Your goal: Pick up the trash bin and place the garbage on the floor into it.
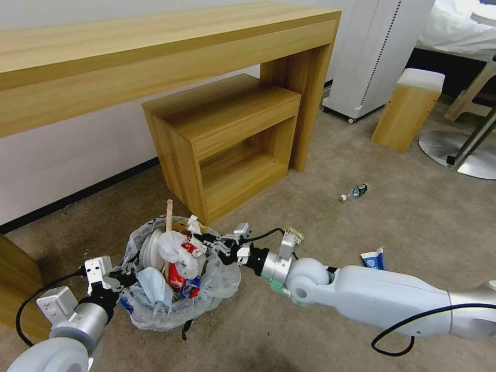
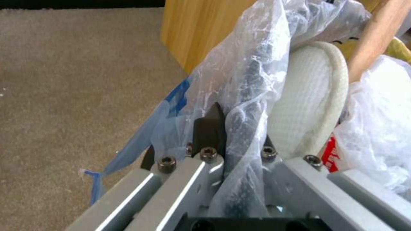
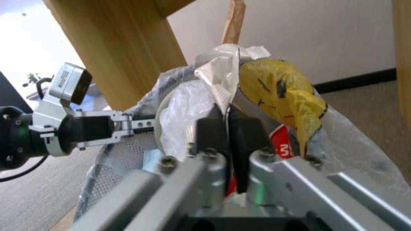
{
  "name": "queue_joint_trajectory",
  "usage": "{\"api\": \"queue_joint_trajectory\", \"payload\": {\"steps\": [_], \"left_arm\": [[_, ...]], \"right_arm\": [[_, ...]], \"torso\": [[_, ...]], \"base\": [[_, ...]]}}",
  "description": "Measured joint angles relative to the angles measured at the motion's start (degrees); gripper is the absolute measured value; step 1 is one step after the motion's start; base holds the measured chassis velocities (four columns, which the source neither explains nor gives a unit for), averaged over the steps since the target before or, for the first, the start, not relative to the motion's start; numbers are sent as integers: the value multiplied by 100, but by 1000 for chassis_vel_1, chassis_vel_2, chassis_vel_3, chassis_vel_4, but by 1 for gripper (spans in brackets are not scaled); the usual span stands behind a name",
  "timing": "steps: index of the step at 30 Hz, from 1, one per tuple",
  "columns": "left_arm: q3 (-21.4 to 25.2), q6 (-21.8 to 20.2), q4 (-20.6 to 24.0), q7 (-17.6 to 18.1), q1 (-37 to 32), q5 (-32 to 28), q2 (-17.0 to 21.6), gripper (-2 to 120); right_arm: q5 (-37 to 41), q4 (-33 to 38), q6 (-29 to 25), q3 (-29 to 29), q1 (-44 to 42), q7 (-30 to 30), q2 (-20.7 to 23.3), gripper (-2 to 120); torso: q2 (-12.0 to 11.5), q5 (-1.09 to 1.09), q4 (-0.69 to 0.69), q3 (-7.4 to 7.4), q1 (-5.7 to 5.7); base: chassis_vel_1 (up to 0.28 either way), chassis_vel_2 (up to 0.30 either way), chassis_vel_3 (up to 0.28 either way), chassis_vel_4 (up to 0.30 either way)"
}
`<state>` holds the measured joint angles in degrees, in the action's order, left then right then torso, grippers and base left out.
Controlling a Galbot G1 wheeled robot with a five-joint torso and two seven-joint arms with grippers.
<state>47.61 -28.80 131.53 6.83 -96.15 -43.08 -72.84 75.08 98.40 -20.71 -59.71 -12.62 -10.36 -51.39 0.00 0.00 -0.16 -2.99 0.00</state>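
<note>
1. Left end effector [image 1: 118,277] is clamped on the rim of the small dark bag-lined trash bin [image 1: 175,305], held above beige carpet floor [image 1: 310,330].
2. Right end effector [image 1: 214,243] is closed at the bin's heaped top; contents unclear.
3. Left out: small clear bottle [image 1: 354,192], blue-white carton [image 1: 373,258].

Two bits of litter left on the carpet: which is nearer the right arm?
The blue-white carton, lying right beside the right arm's forearm. The small clear bottle lies farther out on the carpet, toward the white unit.

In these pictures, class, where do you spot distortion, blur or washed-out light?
Head view: the desk's edges bow, wide-lens distortion. Left wrist view: the left pincer's metal base is soft. Right wrist view: the corner behind the wooden leg is overexposed.
</note>
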Motion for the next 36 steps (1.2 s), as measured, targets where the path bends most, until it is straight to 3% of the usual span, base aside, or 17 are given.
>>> {"api": "queue_joint_trajectory", "payload": {"steps": [10,25,32,36], "left_arm": [[-43,20,-107,-8,46,9,-7,1],[-70,51,-264,-46,79,53,-12,1],[-66,52,-382,-46,122,53,30,1],[-62,52,-451,-43,143,61,42,1]], "right_arm": [[39,31,33,85,-164,72,67,47],[34,70,25,252,-202,88,97,97],[68,277,-17,700,-364,-9,245,100],[91,498,-18,1308,-699,72,397,100]], "torso": [[0,1,0,0,0],[0,0,0,0,0],[0,0,0,0,0],[0,0,1,0,0]], "base": [[0,0,0,0],[0,0,0,0],[0,0,0,0],[0,0,0,0]]}}
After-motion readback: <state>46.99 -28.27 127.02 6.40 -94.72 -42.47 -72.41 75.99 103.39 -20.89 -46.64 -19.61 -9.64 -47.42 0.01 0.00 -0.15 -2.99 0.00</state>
